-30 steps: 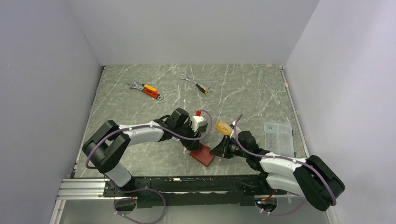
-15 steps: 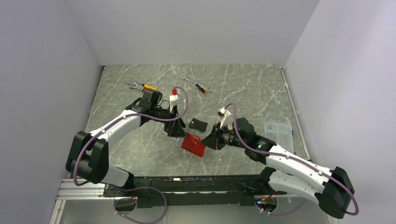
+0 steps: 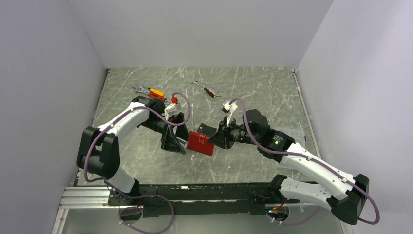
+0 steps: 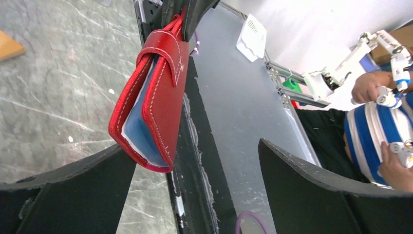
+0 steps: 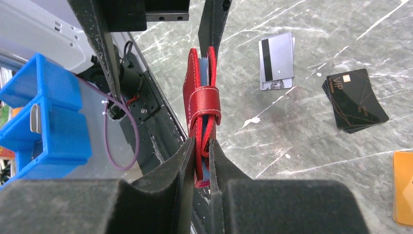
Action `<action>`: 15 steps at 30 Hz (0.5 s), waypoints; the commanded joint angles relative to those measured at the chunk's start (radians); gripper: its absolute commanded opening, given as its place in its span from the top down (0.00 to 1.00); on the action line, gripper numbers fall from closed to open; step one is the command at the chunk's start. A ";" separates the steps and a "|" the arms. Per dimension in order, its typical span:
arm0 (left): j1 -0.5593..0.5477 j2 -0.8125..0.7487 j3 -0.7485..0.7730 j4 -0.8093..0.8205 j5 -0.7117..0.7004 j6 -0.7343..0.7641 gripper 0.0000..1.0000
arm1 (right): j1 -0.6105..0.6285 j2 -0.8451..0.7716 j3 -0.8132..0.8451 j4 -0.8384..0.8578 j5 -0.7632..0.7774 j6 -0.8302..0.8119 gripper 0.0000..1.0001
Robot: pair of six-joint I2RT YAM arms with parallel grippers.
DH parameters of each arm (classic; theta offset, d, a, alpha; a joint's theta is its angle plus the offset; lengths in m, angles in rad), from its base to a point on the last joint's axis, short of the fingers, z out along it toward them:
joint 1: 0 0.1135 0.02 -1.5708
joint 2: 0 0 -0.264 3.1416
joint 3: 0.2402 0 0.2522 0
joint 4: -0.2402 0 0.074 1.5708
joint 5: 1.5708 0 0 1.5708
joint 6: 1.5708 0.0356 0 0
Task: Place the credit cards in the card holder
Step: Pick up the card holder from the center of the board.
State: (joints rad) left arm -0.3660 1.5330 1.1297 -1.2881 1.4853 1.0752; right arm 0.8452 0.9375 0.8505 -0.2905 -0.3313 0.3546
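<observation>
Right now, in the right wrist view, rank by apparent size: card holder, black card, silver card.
1. card holder, but nearest the camera.
2. black card.
3. silver card, slightly smaller but farther off: unsure.

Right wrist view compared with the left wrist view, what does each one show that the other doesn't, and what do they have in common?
Only the right wrist view shows the silver-grey card and the black cards lying flat, and the right jaws shut on the card holder. Only the left wrist view shows a person's hand off to the side. Both show the left jaws spread wide, gripping nothing, and the red card holder closed and held on edge, its pale blue lining visible, above the marble table.
</observation>
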 commanded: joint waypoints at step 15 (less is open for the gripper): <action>0.019 0.060 0.034 -0.283 0.247 0.348 0.01 | 0.065 0.066 0.142 0.022 -0.003 -0.053 1.00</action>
State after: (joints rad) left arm -0.3511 1.5860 1.1278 -1.5455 1.5295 1.3933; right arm 0.8883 0.9985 0.9260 -0.3061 -0.3412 0.3183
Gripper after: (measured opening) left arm 0.994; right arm 0.150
